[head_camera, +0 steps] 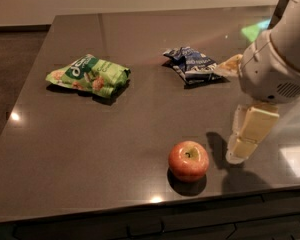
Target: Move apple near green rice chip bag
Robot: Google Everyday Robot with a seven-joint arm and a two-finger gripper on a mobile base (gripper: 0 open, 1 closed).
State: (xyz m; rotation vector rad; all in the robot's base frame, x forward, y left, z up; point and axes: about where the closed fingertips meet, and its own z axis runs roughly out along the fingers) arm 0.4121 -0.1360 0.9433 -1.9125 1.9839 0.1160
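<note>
The apple (188, 160), red-orange with a yellowish top and dark stem dimple, sits on the dark table near its front edge. The green rice chip bag (89, 75) lies wrinkled at the left middle of the table, far from the apple. My gripper (229, 115) hangs from the white arm at the right, just right of the apple and not touching it. It is open and empty. One cream finger (248, 133) points down to the table beside the apple. The other finger (228, 65) shows higher up, by the blue bag.
A dark blue and white snack bag (192, 64) lies at the back middle, partly behind my arm. The table's front edge (140, 211) runs just below the apple. Its left edge falls to a brown floor (15, 74).
</note>
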